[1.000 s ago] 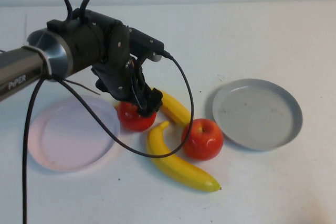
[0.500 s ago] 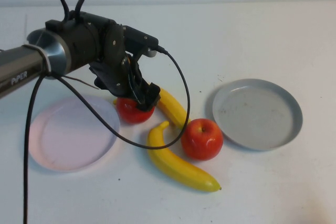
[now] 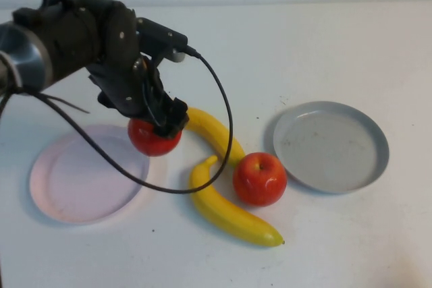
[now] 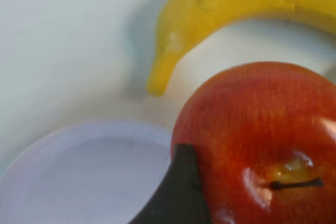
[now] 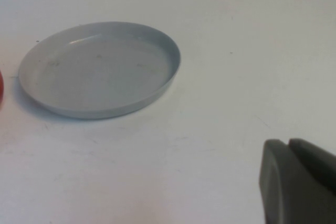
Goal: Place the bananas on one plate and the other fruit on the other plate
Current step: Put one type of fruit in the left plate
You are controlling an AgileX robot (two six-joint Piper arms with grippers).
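Left claw [image 3: 162, 123] clamps an apple [image 3: 154, 137] beside the pink plate [image 3: 84, 180]; right claw [image 5: 294, 182] sits apart, grip unclear.

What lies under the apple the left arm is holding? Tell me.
Under the held apple, gripped by the left gripper, the pink plate's rim and white table show. The spot directly beneath is covered. The right gripper sits beside the grey plate.

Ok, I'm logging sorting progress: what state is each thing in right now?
Left gripper: shut on held apple, above the pink plate's edge.
Held apple: lifted.
Other apple: on the table.
Two bananas: on the table.
Pink plate: empty.
Grey plate: empty.
Right gripper: parked near the grey plate.
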